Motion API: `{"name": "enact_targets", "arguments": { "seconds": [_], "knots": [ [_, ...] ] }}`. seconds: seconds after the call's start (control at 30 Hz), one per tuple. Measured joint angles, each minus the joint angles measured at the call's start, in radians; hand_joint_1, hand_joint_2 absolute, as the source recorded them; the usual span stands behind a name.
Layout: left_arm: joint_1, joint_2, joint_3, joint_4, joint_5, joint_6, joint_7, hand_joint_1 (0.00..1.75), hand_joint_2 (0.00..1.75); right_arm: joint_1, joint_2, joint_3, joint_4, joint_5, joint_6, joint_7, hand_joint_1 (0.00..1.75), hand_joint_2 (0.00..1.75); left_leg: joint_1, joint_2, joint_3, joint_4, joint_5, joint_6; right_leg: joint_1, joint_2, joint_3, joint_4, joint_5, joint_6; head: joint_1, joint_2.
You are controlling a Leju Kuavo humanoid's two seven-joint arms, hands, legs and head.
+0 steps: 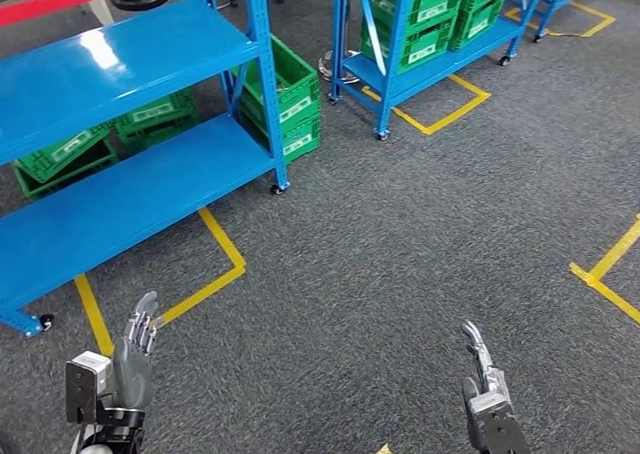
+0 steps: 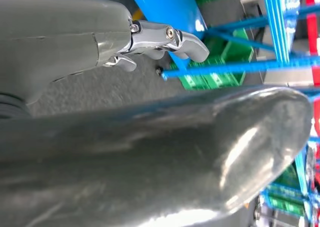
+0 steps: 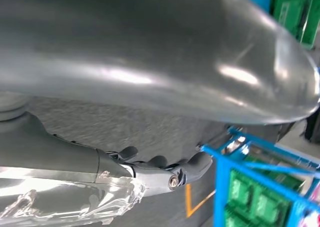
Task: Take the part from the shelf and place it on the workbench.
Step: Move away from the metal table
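The fingers [image 1: 143, 324] of the left hand [image 1: 134, 359] are seen stretched upward and slightly apart in the head view, with nothing between them; the hand is held released above the grey carpet [image 1: 392, 244]. In the left wrist view, one metal-jointed finger [image 2: 166, 37] is shown extended past the thick grey thumb [image 2: 188, 152], again with nothing gripped. The fingers [image 1: 475, 339] of the right hand [image 1: 487, 394] are likewise extended and empty in the head view, raised over the carpet well apart from the left hand. In the right wrist view its dark fingers [image 3: 177, 169] are seen lying nearly straight below the broad thumb [image 3: 170, 52], holding nothing.

No part can be made out in either hand, and which object on the shelves is the part cannot be told; its direction and long axis therefore cannot be stated.

Ahead and to the left of the left hand, a blue shelf rack [image 1: 136, 124] on castors is seen, bordered by yellow floor tape [image 1: 219, 264]. Green crates [image 1: 290, 99] are stacked on the floor behind its corner post. A second blue rack [image 1: 423, 44], loaded with more green crates [image 1: 423, 14], is seen farther off, well apart from both hands.
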State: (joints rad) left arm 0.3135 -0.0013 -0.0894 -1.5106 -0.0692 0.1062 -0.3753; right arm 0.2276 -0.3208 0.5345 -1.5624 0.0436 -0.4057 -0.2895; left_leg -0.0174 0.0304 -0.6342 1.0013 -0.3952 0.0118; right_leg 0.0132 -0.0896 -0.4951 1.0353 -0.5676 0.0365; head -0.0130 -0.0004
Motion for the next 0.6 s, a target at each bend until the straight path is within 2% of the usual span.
{"name": "enact_targets", "arguments": {
  "seconds": [0.03,0.07,0.1,0.13,0.17,0.2,0.23,0.3,0.33,0.37,0.43,0.47,0.5,0.53,0.57,0.6],
  "knots": [
    [-0.002,0.0,0.0,0.0,0.0,0.0,0.0,0.0,0.0,0.0,0.0,-0.001,-0.001,0.001,-0.001,0.0,0.0,0.0,0.004,-0.013,0.004,-0.001,0.0,0.005,-0.003,0.028,-0.017,0.043,-0.026,0.005,0.002,0.0],
    [-0.003,0.001,0.0,0.0,-0.001,0.001,0.0,0.0,0.0,0.001,0.0,-0.001,-0.001,0.001,-0.001,0.0,0.0,0.0,0.005,-0.027,0.005,-0.002,-0.001,0.008,-0.005,0.059,-0.048,0.107,-0.059,0.009,0.004,0.0],
    [-0.004,0.001,0.0,0.0,-0.001,0.001,0.0,0.0,0.0,0.003,0.0,-0.001,-0.002,0.001,-0.002,0.0,0.0,0.0,0.005,-0.041,0.006,-0.001,-0.002,0.011,-0.006,0.076,-0.088,0.179,-0.09,0.011,0.005,0.0],
    [-0.005,0.001,0.0,0.0,-0.001,0.002,0.0,0.0,0.0,0.004,0.0,-0.001,-0.002,0.001,-0.002,0.0,0.0,0.0,0.005,-0.057,0.007,-0.001,-0.003,0.012,-0.006,0.083,-0.126,0.239,-0.109,0.012,0.005,0.0],
    [-0.004,0.001,-0.001,0.0,-0.001,0.002,0.0,0.0,0.0,0.004,0.0,-0.001,-0.002,0.001,-0.002,0.0,0.0,0.0,0.005,-0.072,0.008,-0.001,-0.003,0.013,-0.006,0.086,-0.151,0.266,-0.105,0.011,0.005,0.0],
    [-0.004,0.001,-0.001,0.001,-0.001,0.002,0.0,0.0,0.0,0.004,0.0,-0.001,-0.002,0.001,-0.002,0.001,0.0,0.0,0.005,-0.088,0.01,-0.001,-0.004,0.013,-0.006,0.089,-0.156,0.253,-0.08,0.01,0.005,0.0],
    [-0.004,0.001,-0.001,0.001,-0.001,0.002,0.0,0.0,0.0,0.004,0.0,-0.001,-0.002,0.002,-0.003,0.001,0.0,0.0,0.005,-0.103,0.013,-0.001,-0.005,0.012,-0.007,0.096,-0.143,0.202,-0.037,0.008,0.005,0.0],
    [-0.004,0.001,-0.001,0.001,-0.001,0.003,0.0,0.0,0.0,0.003,0.0,-0.001,-0.002,0.002,-0.003,0.001,0.0,0.0,0.005,-0.132,0.018,0.001,-0.007,0.008,-0.011,0.134,-0.094,0.066,0.045,0.004,0.006,0.0],
    [-0.004,0.001,-0.001,0.001,-0.002,0.004,0.0,0.0,0.0,0.003,0.0,-0.001,-0.002,0.003,-0.003,0.001,0.0,0.0,0.004,-0.144,0.018,0.001,-0.007,0.005,-0.012,0.148,-0.076,0.02,0.069,0.002,0.005,0.0],
    [-0.003,0.001,-0.001,0.001,-0.002,0.004,0.0,0.0,0.0,0.003,0.0,-0.001,-0.002,0.004,-0.003,0.001,0.0,0.0,0.003,-0.155,0.017,0.001,-0.006,0.001,-0.013,0.155,-0.066,-0.001,0.079,-0.001,0.005,0.0],
    [0.0,0.001,-0.001,0.001,-0.002,0.007,0.0,0.0,0.0,0.001,0.0,-0.001,-0.003,0.005,-0.004,0.001,0.0,0.0,0.003,-0.173,0.015,-0.002,0.0,-0.009,-0.013,0.137,-0.06,-0.006,0.084,-0.011,0.004,0.0],
    [0.002,0.001,-0.002,0.001,-0.003,0.008,0.0,0.0,0.0,0.0,0.0,-0.001,-0.004,0.006,-0.004,0.002,0.0,0.0,0.001,-0.168,0.012,-0.001,-0.003,-0.014,-0.014,0.127,-0.058,-0.009,0.088,-0.016,0.004,0.0],
    [0.003,0.001,-0.003,0.001,-0.003,0.01,-0.001,0.0,0.0,0.0,0.0,-0.001,-0.005,0.007,-0.005,0.002,0.0,0.0,0.0,-0.149,0.005,0.013,-0.016,-0.02,-0.016,0.116,-0.057,-0.012,0.091,-0.023,0.001,0.0],
    [0.002,0.001,-0.004,0.001,-0.004,0.011,-0.001,0.0,0.0,0.001,0.0,-0.001,-0.006,0.008,-0.005,0.002,0.0,0.0,-0.002,-0.121,-0.01,0.045,-0.04,-0.026,-0.018,0.104,-0.056,-0.016,0.094,-0.028,-0.002,0.0],
    [0.0,0.001,-0.006,0.001,-0.004,0.013,-0.001,0.0,0.0,0.002,0.0,-0.002,-0.007,0.009,-0.005,0.002,0.0,0.0,-0.002,-0.086,-0.035,0.099,-0.074,-0.032,-0.018,0.092,-0.056,-0.017,0.095,-0.031,-0.005,0.0],
    [-0.002,0.001,-0.007,0.001,-0.004,0.014,-0.001,0.0,0.0,0.004,0.0,-0.002,-0.007,0.009,-0.006,0.003,0.0,0.0,0.001,-0.062,-0.067,0.169,-0.109,-0.037,-0.018,0.079,-0.056,-0.018,0.095,-0.033,-0.007,0.0]
  ]
}}
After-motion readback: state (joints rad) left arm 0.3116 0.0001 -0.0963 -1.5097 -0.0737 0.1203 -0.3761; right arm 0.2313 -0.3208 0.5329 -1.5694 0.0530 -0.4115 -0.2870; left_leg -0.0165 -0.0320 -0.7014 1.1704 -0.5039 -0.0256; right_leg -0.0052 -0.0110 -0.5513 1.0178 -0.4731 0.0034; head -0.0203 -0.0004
